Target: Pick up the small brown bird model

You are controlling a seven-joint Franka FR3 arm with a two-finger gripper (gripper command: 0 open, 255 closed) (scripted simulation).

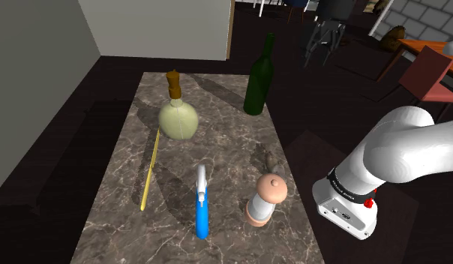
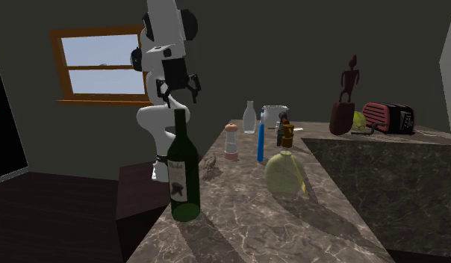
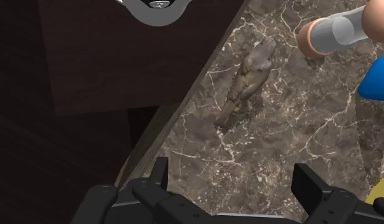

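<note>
**Shoulder view:** the small brown bird [image 1: 271, 160] lies on the marble table [image 1: 225, 150] near its right edge, between the near pepper mill [image 1: 264, 199] and the far green bottle [image 1: 258, 79].

**Second exterior view:** the white arm [image 2: 166, 60] rises beside that edge.

**Wrist view:** the gripper [image 3: 235, 181] hangs above the bird, fingers apart, clasping nothing.

The white Franka arm with dark joints [image 1: 401, 146] rises from the shoulder view's lower right, a thick rounded link bulging toward that view's right edge. In the second exterior view it stands tall and folds over, wrist turned down. The all-black two-finger gripper [image 3: 234, 183] points downward, its fingers [image 3: 160, 175] standing wide apart, clasping nothing
</note>
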